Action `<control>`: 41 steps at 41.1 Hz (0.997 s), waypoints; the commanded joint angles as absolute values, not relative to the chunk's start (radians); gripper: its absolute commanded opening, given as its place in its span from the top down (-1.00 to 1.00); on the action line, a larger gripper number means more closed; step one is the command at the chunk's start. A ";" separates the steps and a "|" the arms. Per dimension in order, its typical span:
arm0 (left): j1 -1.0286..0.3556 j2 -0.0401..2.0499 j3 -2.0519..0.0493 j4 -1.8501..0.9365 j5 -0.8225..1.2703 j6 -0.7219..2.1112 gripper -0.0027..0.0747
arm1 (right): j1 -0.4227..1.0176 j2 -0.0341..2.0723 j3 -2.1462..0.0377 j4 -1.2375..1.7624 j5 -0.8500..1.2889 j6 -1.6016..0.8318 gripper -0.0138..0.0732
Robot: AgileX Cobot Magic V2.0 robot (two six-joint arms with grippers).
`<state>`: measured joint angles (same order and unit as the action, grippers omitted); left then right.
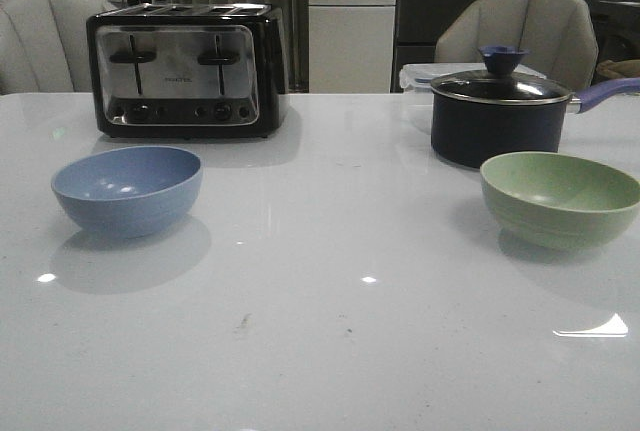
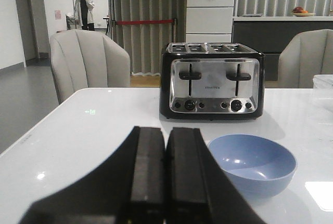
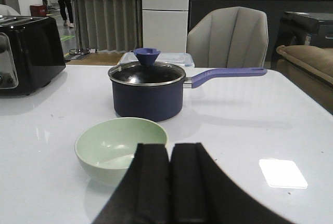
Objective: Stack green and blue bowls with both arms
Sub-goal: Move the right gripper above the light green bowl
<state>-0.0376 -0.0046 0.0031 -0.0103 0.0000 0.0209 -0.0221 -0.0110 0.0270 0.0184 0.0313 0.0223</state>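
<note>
The dusty blue bowl (image 1: 127,189) sits upright and empty at the table's left, in front of the toaster. The pale green bowl (image 1: 560,198) sits upright and empty at the right, in front of the saucepan. No arm shows in the front view. In the left wrist view my left gripper (image 2: 166,130) is shut and empty, with the blue bowl (image 2: 252,164) a little ahead and to one side. In the right wrist view my right gripper (image 3: 170,147) is shut and empty, with the green bowl (image 3: 117,148) just ahead, partly hidden by a finger.
A black and silver toaster (image 1: 185,71) stands at the back left. A dark saucepan (image 1: 498,116) with a purple handle and knob stands at the back right, with a clear plastic box (image 1: 420,76) behind it. Chairs stand beyond the far edge.
</note>
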 commanded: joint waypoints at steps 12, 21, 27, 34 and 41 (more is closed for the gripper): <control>-0.042 -0.024 0.009 -0.017 -0.086 0.019 0.69 | -0.024 -0.029 0.025 0.012 -0.062 0.025 0.55; -0.042 -0.024 0.009 -0.017 -0.086 0.019 0.69 | -0.024 -0.029 0.025 0.012 -0.096 0.025 0.55; -0.042 -0.024 0.009 -0.017 -0.089 0.019 0.69 | -0.024 -0.029 0.025 0.012 -0.124 0.025 0.55; -0.042 -0.024 -0.007 -0.017 -0.168 0.019 0.69 | -0.023 -0.029 0.006 0.013 -0.163 0.025 0.55; -0.042 -0.021 -0.134 -0.017 -0.133 0.019 0.69 | -0.023 -0.028 -0.142 0.013 -0.070 0.025 0.55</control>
<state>-0.0376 -0.0046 -0.0422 -0.0103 -0.0555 0.0209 -0.0221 -0.0110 -0.0282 0.0184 -0.0196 0.0223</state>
